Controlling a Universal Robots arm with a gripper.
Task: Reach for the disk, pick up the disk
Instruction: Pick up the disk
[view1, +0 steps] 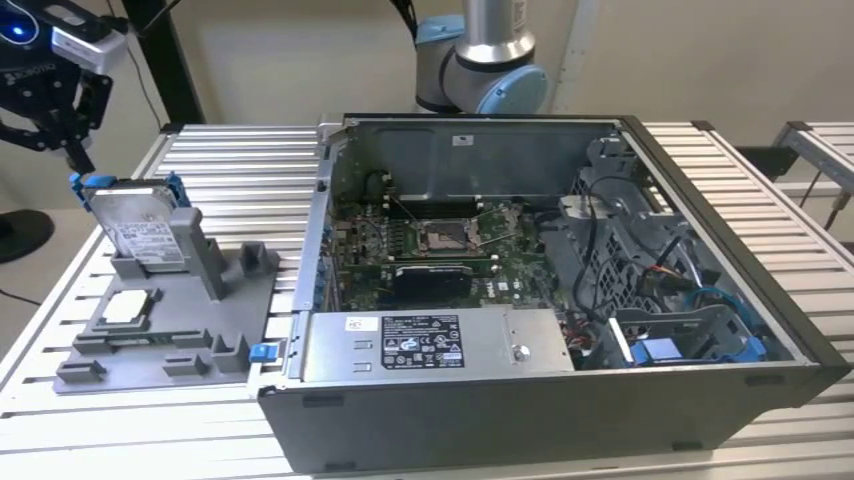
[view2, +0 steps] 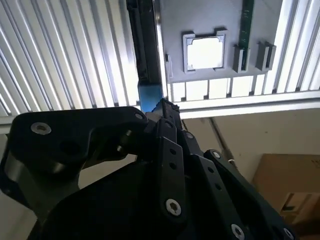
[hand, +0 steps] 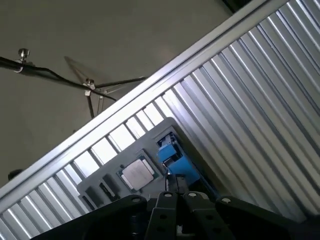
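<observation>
Jaws of the gripper (view1: 82, 160) look closed, tips at the disk's (view1: 140, 228) blue edge just beneath. Whether they grip it, I cannot tell. Reach done, lift not — the disk sits in its holder (view1: 200, 300).

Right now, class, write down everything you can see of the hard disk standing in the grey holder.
The disk is a flat silver-grey metal rectangle with a white printed label and a blue plastic frame along its edges. It stands on edge, leaning slightly, in a slot of the grey holder at the exterior view's left. The gripper hangs just above its upper blue corner; contact cannot be told.
</observation>
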